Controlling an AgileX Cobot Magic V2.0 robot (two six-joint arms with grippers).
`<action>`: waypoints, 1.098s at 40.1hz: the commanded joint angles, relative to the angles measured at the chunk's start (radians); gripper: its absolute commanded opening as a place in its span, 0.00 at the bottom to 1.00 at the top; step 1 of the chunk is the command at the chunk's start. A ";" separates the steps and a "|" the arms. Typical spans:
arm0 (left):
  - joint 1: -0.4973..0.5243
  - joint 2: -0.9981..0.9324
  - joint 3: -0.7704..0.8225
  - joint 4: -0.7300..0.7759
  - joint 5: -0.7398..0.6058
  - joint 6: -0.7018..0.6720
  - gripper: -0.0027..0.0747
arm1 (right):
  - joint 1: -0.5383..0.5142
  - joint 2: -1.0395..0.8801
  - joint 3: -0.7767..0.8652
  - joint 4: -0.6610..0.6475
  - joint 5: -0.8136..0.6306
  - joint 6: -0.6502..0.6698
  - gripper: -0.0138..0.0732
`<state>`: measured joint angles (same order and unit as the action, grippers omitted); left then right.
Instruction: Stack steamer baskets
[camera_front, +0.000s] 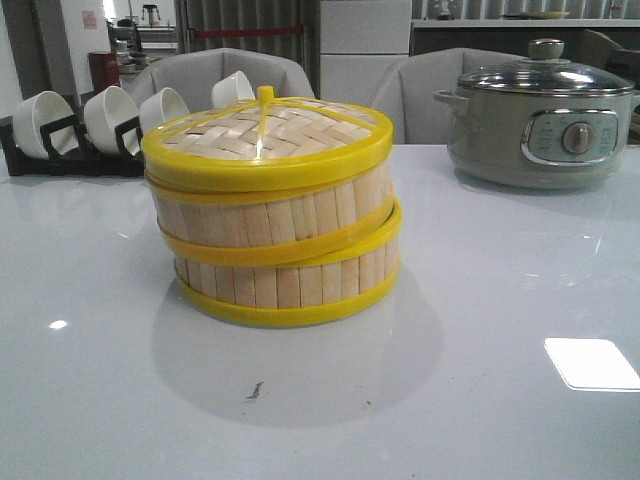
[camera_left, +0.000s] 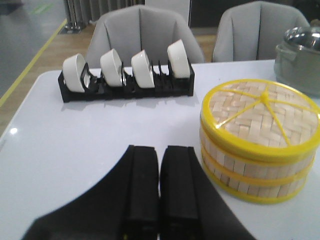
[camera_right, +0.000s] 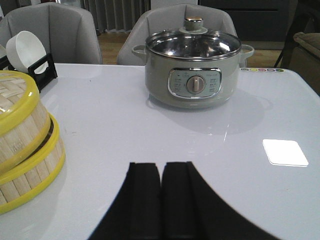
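Observation:
Two steamer baskets stand stacked in the middle of the white table, the upper basket (camera_front: 270, 215) resting slightly askew on the lower basket (camera_front: 290, 285). A domed woven lid (camera_front: 265, 135) with a yellow rim and knob covers the top. The stack (camera_left: 260, 145) also shows in the left wrist view, and its edge (camera_right: 25, 155) in the right wrist view. My left gripper (camera_left: 160, 150) is shut and empty, held over bare table beside the stack. My right gripper (camera_right: 161, 166) is shut and empty too, apart from the stack on its other side. Neither gripper shows in the front view.
A grey electric pot (camera_front: 540, 125) with a glass lid stands at the back right. A black rack (camera_front: 70, 150) holding several white bowls (camera_front: 110, 115) sits at the back left. Grey chairs (camera_front: 220, 75) stand behind the table's far edge.

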<state>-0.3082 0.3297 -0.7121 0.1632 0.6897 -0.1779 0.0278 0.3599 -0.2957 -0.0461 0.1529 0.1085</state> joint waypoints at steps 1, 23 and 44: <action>0.015 0.011 -0.006 0.010 -0.211 -0.005 0.14 | -0.007 0.005 -0.028 -0.011 -0.092 -0.005 0.19; 0.285 -0.094 0.449 -0.186 -0.644 0.001 0.14 | -0.007 0.005 -0.028 -0.011 -0.092 -0.005 0.19; 0.340 -0.297 0.720 -0.183 -0.760 0.001 0.14 | -0.007 0.005 -0.028 -0.011 -0.092 -0.005 0.19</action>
<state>0.0270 0.0505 0.0061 -0.0173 -0.0210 -0.1779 0.0278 0.3599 -0.2957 -0.0461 0.1529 0.1085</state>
